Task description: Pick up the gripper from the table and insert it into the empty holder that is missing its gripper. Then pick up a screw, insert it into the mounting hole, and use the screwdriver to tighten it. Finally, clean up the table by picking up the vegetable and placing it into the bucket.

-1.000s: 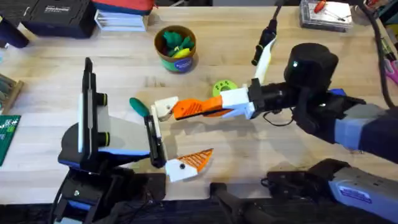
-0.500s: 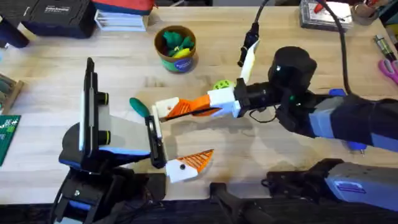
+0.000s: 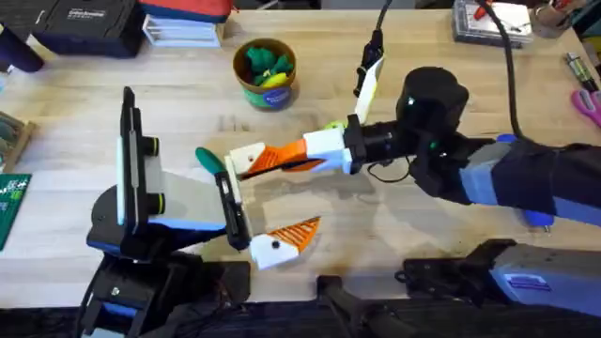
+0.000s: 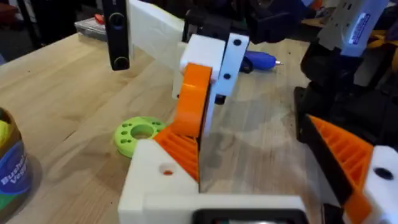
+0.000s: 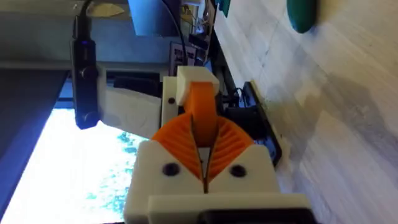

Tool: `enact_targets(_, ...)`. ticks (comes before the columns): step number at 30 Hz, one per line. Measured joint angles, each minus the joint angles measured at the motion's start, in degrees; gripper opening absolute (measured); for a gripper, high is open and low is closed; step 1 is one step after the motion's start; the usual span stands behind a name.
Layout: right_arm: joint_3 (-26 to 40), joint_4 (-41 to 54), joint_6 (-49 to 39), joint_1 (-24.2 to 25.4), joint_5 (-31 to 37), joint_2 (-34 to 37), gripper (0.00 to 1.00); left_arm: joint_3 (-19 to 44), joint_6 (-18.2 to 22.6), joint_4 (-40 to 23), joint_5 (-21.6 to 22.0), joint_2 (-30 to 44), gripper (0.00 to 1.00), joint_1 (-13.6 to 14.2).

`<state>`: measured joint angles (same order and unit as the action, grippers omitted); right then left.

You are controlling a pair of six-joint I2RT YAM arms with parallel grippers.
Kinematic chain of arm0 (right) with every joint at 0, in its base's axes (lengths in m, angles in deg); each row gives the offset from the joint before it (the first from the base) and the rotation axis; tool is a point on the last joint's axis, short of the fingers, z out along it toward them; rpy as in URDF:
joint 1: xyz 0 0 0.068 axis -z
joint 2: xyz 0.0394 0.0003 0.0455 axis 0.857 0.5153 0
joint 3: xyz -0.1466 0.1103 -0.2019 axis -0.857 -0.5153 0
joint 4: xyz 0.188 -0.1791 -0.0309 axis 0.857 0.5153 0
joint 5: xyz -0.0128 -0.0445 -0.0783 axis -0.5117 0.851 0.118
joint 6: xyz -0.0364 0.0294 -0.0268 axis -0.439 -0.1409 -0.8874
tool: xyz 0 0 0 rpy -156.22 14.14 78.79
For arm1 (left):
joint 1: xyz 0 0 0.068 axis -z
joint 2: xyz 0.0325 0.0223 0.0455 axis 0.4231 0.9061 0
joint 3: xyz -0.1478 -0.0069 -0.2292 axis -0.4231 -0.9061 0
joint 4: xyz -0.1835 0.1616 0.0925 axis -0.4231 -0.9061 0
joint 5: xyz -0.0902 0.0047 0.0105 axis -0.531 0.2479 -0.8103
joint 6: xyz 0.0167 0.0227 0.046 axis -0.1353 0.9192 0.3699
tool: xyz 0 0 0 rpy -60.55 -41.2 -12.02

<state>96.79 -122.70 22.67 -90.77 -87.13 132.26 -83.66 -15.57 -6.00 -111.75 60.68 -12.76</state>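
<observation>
"So, where is the gripper (image 3: 264, 161) now?"

"Clamped in the right gripper (image 3: 297, 157), whose orange pads are closed on it. On the overhead view its long axis runs roughly from 3 o'clock to 9 o'clock, free end leading."

"And the holder (image 3: 245, 161)?"

"At 9 o'clock from the right gripper, just past the piece's tip. The two look to be touching, though I can't tell whether the piece is seated. The holder is the upper finger mount of the left gripper (image 3: 268, 199), which stands spread wide and grasps nothing."

"Which arm does the work, then?"

"The right one, I'd judge. It has reached across the middle; the left only presents the mount. The push should go straight toward 9 o'clock, along the piece's own length; any tilt would likely jam it."

"The rest?"

"The vegetable (image 3: 208, 160) lies on the table at 9 o'clock of the holder, with the bucket (image 3: 266, 86) off at 12 o'clock."
</observation>
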Motion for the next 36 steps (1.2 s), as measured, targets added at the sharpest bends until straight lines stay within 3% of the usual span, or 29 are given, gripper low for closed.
enact_targets(9,0.1,0.0,-0.1,-0.3,0.9,0.0,0.022,0.0,0.0,0.1,0.6,0.0,0.985,0.0)
enact_targets(17,0.1,0.3,-1.0,-0.6,0.9,0.0,0.155,0.0,0.3,0.1,0.4,0.0,0.985,0.0)
enact_targets(27,0.1,0.5,-4.1,-1.2,-0.6,0.4,0.285,0.0,1.1,-0.3,-3.0,0.0,0.985,1.0)
enact_targets(30,0.1,0.6,-4.6,0.0,-1.7,0.7,0.427,0.0,1.4,-0.3,-4.0,0.0,0.985,1.0)
enact_targets(35,0.1,0.5,-5.1,1.7,-2.7,0.9,0.953,0.0,1.6,-0.4,-4.5,0.0,0.985,1.1)
enact_targets(36,0.1,0.5,-5.2,1.7,-2.7,0.9,0.979,0.0,1.6,-0.4,-4.5,0.0,0.985,1.1)
